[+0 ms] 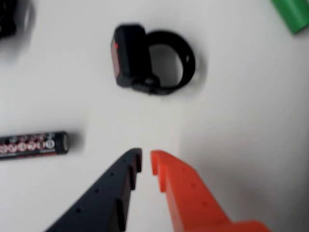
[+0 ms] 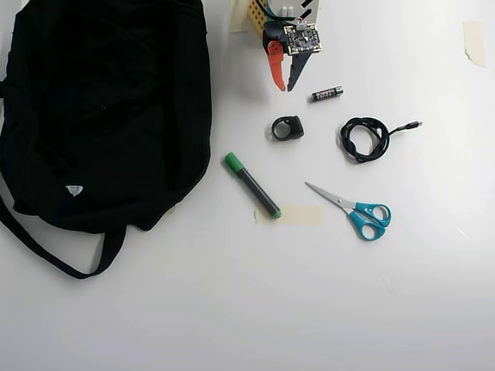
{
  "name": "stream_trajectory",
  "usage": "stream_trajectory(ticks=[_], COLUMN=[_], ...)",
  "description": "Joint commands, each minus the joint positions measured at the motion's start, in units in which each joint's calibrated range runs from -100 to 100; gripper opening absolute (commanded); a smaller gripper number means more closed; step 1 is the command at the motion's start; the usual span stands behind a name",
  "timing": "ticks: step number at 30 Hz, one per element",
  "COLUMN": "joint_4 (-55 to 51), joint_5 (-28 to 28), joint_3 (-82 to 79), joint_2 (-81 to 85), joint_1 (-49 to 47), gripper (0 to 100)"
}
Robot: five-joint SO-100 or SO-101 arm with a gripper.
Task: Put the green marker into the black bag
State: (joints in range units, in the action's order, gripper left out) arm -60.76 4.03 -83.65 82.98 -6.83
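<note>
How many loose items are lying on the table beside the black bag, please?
5: green marker nearest the black bag, ring-shaped clip above it, battery, coiled cable, scissors at right.

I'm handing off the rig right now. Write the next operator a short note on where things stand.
Tool: nearly shut, empty, near the arm's base, beside the battery.
Marker: flat on the table, right of the bag in the overhead view, untouched.
Nearby: ring-shaped black gadget, cable, scissors.
Done: nothing yet.
Left: reach past the gadget, grasp the marker, carry it to the bag, drop it in. Bag opening can't be made out.
</note>
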Motion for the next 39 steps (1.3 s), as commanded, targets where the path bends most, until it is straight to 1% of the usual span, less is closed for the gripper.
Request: stream_trajectory(ticks=[1, 4, 15, 25, 35, 39], joint_4=[1.8, 2.9, 11.8, 20.9, 21.8, 25.4], joint_5=[0.0, 0.0, 0.0, -0.1, -0.1, -0.1], joint_3=[5.6, 8.8, 25.6, 35.8, 49.6, 53.2], joint_2=[-3.7, -6.5, -23.2, -34.3, -46.0, -49.5], joint_1=[0.2, 0.1, 0.0, 0.3, 0.3, 0.3], gripper=[2, 2, 2, 2, 2, 2])
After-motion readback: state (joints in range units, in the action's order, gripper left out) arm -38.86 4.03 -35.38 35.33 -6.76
